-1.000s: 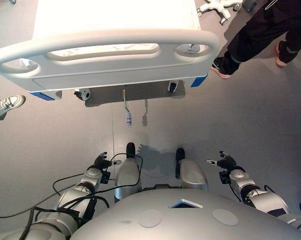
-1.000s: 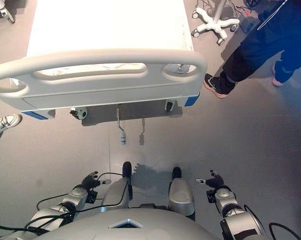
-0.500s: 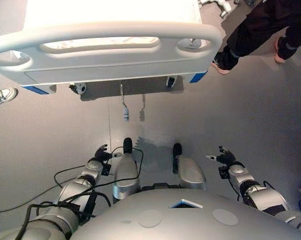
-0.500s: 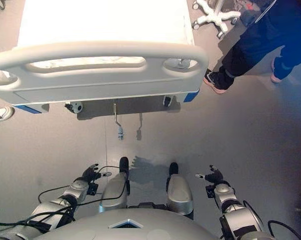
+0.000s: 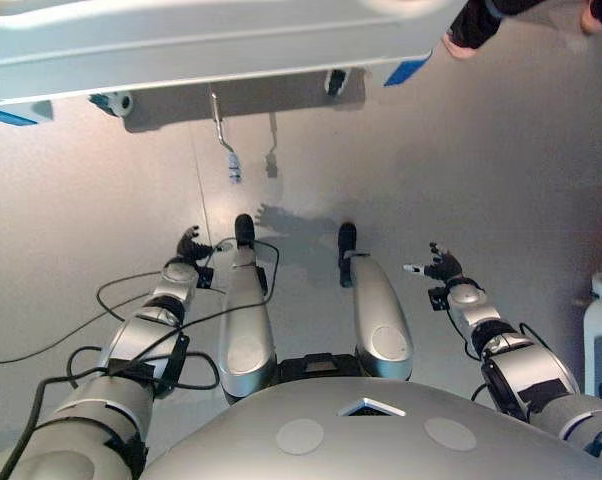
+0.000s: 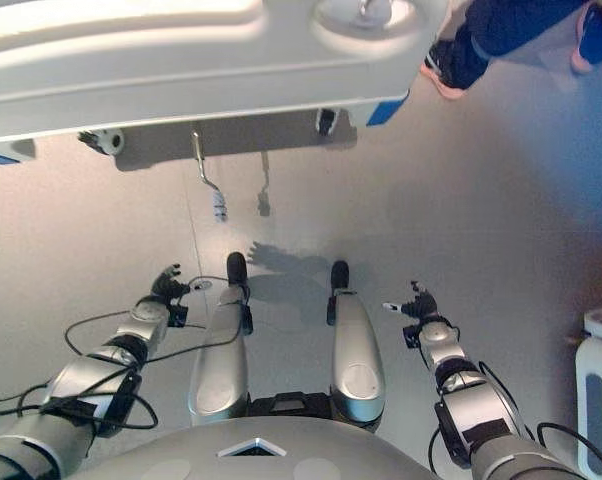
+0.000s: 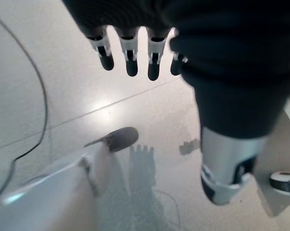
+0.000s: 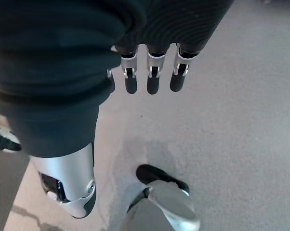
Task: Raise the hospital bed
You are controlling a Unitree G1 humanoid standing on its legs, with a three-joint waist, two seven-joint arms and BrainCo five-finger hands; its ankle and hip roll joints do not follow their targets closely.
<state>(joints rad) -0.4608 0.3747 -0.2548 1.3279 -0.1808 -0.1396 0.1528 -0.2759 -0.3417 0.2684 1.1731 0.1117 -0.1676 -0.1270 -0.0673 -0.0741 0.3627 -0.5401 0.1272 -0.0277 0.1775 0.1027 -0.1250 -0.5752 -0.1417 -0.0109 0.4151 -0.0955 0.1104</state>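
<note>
bed [image 6: 181, 70]: white footboard at 12 o'clock, blue corner tags, no writing readable
crank [image 6: 213, 195]: hangs under bed
left hand [image 5: 188, 245]: 9 o'clock, fingers relaxed, empty
right hand [image 5: 443, 266]: 3 o'clock, fingers spread, empty
person [image 6: 501, 30]: 1 o'clock

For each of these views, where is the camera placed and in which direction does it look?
Left eye view: on the head, looking down at the bed's footboard, the hanging crank handle and both lowered arms.
Right eye view: beside it, same scene; a person's shoe by the bed.
Left wrist view: on the left wrist, along the open left hand toward the floor.
Right wrist view: along the open right hand toward the floor.
Shared: both eye views show the crank and both hands.
</note>
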